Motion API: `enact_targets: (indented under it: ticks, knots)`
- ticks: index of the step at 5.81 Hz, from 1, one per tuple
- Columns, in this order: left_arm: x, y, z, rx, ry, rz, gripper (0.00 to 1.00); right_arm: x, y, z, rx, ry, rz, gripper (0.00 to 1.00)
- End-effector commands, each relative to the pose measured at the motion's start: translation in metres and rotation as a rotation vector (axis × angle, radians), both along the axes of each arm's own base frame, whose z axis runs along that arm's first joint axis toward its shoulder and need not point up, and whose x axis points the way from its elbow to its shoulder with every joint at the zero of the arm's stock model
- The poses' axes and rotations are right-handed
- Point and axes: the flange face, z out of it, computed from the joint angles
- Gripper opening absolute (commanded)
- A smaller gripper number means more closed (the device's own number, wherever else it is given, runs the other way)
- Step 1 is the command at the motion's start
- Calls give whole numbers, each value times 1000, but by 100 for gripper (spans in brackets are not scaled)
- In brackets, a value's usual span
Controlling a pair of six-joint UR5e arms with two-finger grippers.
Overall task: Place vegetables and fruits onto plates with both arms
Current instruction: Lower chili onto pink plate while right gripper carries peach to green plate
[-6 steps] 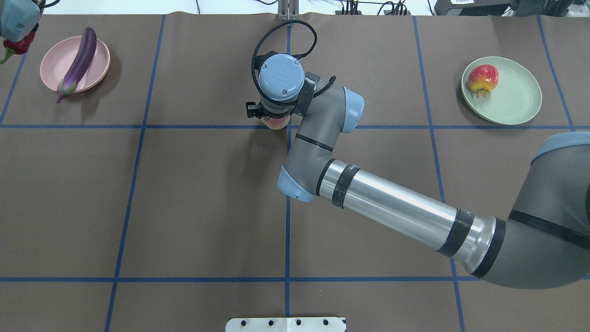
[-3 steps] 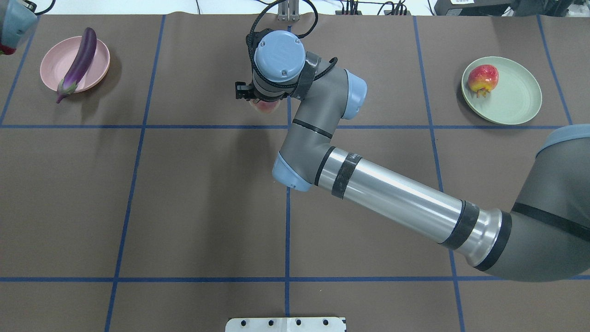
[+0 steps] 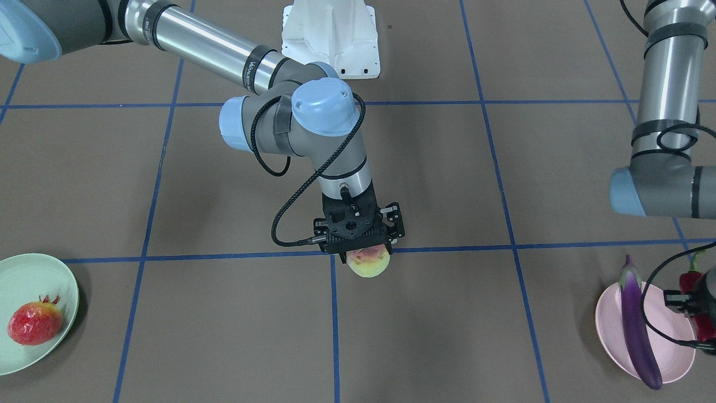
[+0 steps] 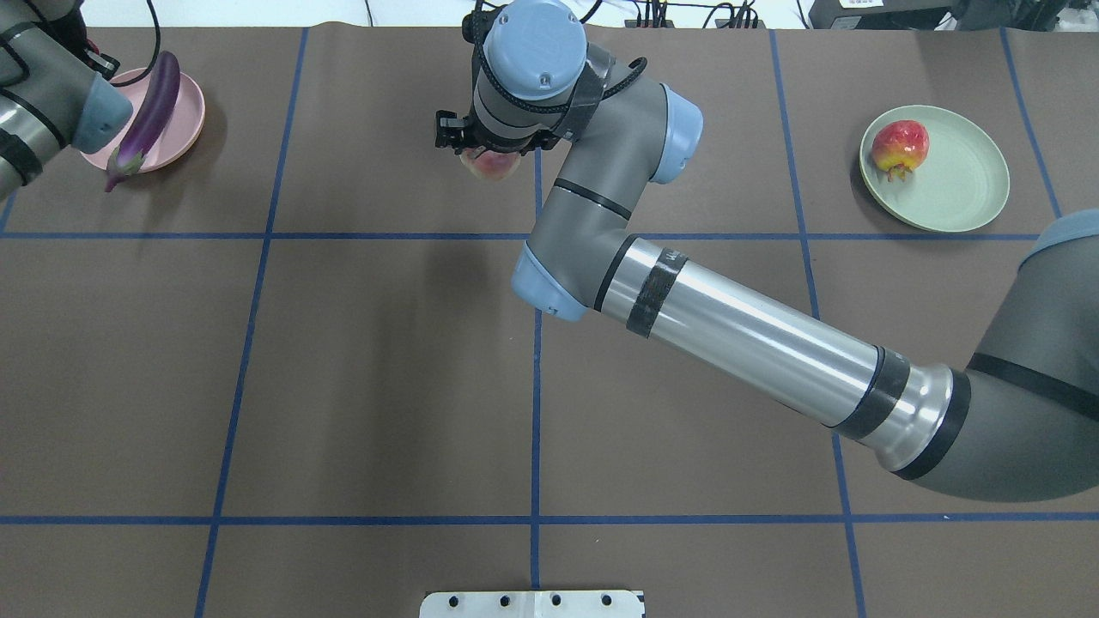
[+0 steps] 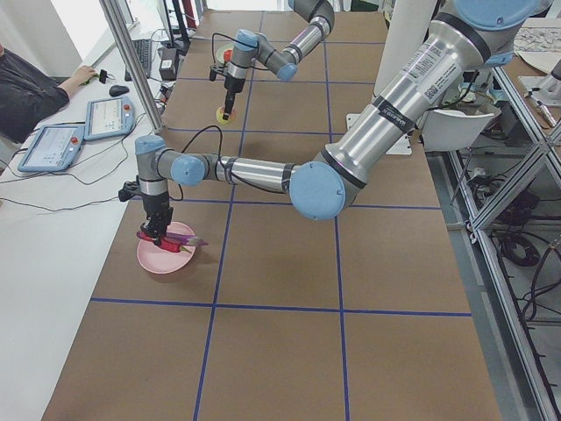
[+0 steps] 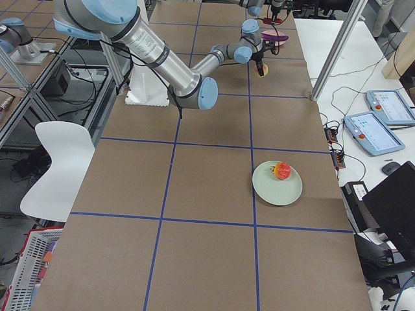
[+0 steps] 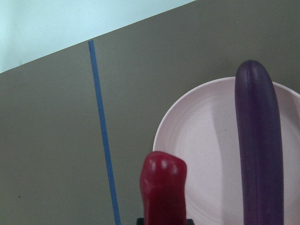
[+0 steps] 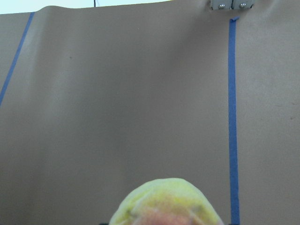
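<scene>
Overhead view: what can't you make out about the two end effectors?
Left end effector: mostly hidden by the left arm; chili unseen.
Right end effector: fingers covered by its wrist; peach partly shows.
Pink plate: partly under that arm.

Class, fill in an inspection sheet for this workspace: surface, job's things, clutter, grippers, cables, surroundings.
Surface: brown cover with blue tape grid.
Job's things: eggplant across pink plate; crowned red fruit on green plate; peach and chili gripped.
Clutter: nothing seen.
Grippers: right gripper shut on peach; left gripper shut on chili over pink plate's rim.
Cables: black cable loops at both wrists.
Surroundings: operator, tablets, white chair.
</scene>
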Motion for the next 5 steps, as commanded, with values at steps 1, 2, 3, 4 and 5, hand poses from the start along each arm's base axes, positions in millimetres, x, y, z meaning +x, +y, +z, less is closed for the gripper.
enact_targets:
  ticks: [1,2,3,4,5]
  knots:
    - [34,4,33,65,-83,27,0,21,-9,-8,-2,-24,0,0]
    - [36,2,48,81,-96,25,0,29,-11,-13,-3,-37,-4,0]
    - [34,0,54,100,-114,17,2,42,-18,-15,-16,-39,-6,0]
    - [38,-8,46,102,-113,16,48,56,-23,-20,-30,-46,-12,0]
    - [39,-10,41,104,-107,0,93,68,-30,-20,-37,-50,-11,0]
